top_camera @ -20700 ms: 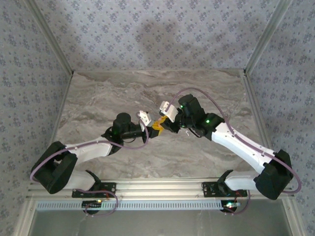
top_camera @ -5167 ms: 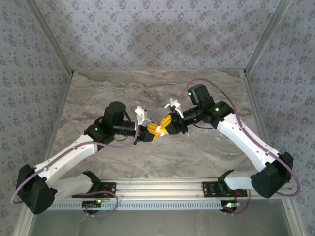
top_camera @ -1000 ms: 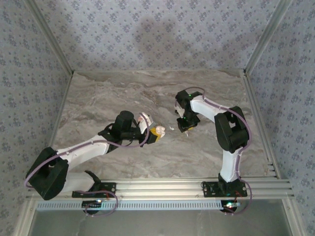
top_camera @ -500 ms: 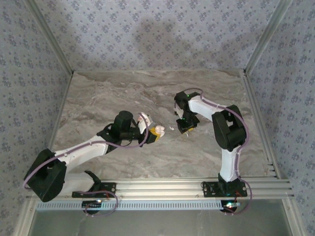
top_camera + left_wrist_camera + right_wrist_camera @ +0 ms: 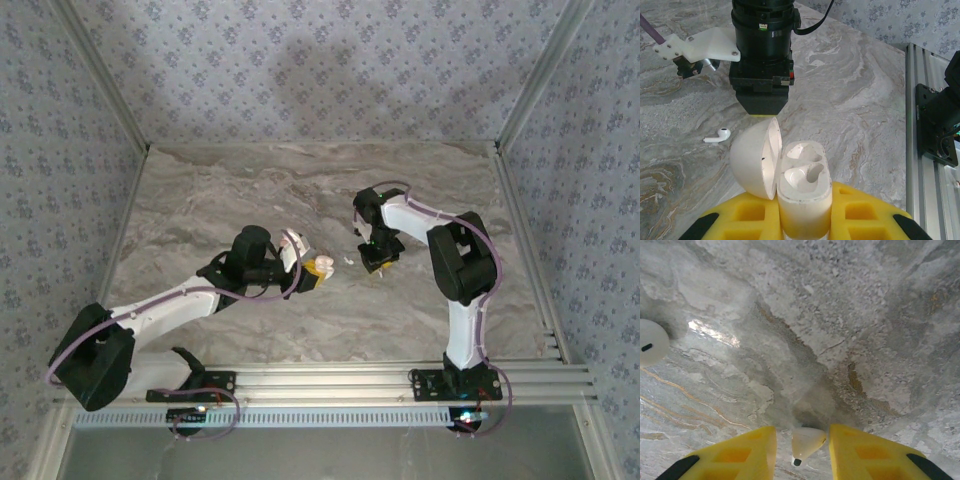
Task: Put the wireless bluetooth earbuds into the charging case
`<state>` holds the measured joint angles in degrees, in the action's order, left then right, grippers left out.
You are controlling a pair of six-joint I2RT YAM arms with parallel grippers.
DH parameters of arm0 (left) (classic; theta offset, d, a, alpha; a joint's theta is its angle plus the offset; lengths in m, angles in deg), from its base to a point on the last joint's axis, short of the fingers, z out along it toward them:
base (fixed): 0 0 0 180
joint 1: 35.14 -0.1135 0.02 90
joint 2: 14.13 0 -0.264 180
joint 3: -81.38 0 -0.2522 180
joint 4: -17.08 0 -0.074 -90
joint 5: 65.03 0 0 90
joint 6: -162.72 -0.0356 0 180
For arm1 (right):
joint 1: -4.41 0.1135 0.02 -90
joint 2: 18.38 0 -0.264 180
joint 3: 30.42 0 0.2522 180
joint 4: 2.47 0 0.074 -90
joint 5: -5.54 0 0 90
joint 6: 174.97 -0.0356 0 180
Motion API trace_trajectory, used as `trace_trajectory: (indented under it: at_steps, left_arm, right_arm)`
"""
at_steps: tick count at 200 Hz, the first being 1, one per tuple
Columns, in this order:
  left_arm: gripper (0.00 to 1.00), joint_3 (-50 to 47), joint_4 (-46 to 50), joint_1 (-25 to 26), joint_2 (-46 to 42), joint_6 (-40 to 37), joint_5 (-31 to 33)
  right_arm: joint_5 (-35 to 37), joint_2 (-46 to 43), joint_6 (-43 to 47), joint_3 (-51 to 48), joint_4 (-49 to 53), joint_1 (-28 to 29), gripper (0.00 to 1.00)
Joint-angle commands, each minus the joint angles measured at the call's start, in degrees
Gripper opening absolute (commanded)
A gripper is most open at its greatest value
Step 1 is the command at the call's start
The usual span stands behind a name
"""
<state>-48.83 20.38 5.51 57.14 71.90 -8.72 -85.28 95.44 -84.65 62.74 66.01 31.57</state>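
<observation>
1 earbud between right end effector jaws, perhaps gripped; case open.

Straight ahead of the left hand, the right hand points down at the counter and blocks the way. A loose earbud lies ahead-left. Ahead-right, bare counter runs free to the rail. The raised lid of the charging case closes off its left side.
</observation>
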Motion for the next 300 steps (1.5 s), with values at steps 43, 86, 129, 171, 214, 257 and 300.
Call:
trace_trajectory:
  at_steps: [43,86,129,171,214,257,300]
  left_arm:
    - [0.12,0.88,0.53,0.36,-1.35,-1.10,-0.06]
    - [0.12,0.80,0.62,0.45,-1.48,-0.98,0.84]
    - [0.12,-0.34,-2.16,0.48,-1.22,0.14,2.67]
    - [0.12,-3.06,-8.37,0.40,-1.63,2.07,4.35]
    - [0.11,-5.58,-14.95,0.84,-2.31,3.23,8.09]
    - [0.11,-7.26,-20.35,2.40,-2.45,2.19,12.78]
    - [0.11,-7.29,-22.47,3.66,-1.48,0.36,15.54]
  right_arm:
    - [0.41,1.23,-1.20,0.34,1.16,0.37,0.27]
    - [0.77,0.68,-1.26,-0.02,0.79,0.37,0.23]
    - [-0.13,-3.65,-1.94,-2.17,-2.03,0.43,0.21]
    - [-3.62,-10.85,-3.37,-6.10,-6.95,-0.43,0.19]
    - [-10.83,-20.75,-6.22,-10.57,-14.50,-2.18,0.18]
    - [-19.07,-29.77,-9.19,-17.02,-25.59,-2.74,0.18]
    - [-25.67,-37.01,-13.94,-21.04,-35.06,-2.38,0.18]
